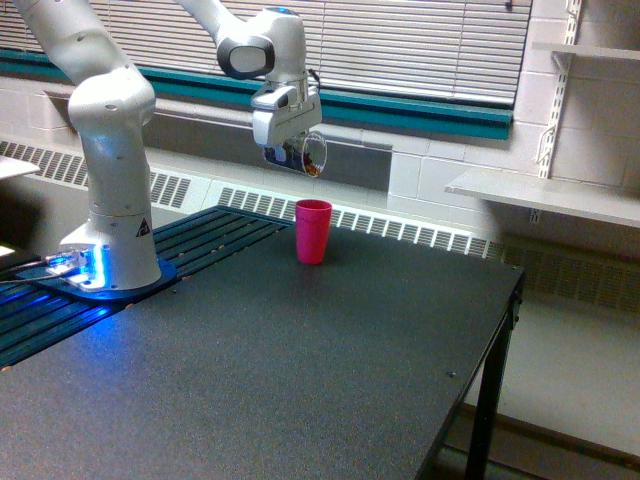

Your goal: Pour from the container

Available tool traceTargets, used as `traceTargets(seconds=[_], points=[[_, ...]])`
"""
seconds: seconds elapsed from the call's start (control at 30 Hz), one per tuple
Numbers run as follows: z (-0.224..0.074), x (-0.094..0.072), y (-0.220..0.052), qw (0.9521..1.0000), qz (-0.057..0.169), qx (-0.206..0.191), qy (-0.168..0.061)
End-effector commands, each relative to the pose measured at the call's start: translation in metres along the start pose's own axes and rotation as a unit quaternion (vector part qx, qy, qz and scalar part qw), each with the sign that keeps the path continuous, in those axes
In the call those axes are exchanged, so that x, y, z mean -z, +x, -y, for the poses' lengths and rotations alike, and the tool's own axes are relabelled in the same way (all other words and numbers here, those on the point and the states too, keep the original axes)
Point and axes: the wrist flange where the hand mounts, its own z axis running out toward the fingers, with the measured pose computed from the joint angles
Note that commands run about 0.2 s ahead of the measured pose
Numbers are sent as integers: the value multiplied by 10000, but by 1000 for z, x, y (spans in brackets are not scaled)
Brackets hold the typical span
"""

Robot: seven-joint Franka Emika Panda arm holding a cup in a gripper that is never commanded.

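White arm arcs up from its base, wrist bent over so the gripper [297, 152] points nearly sideways, fingers apparently clamped on the container [311, 155].

Even, soft indoor light on my feed, blue glow at the arm's base [85, 270], faint sheen on the dark table [300, 370], slightly soft focus throughout.

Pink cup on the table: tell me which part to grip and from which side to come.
Grip the pink cup around its side wall near the middle, coming in level from the exterior view's right. It stands upright with its mouth open, and the table is bare on that side. The end effector with the clear container hangs above it.
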Motion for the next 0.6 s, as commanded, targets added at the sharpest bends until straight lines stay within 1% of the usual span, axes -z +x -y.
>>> traceTargets(seconds=[0.03, 0.27, 0.6], points=[[1, -2, -8, 9998, 78, 195, 23], [-1, -6, -4, 9999, 82, 121, -24], [-7, -13, 1, 9998, 151, -37, -98]])
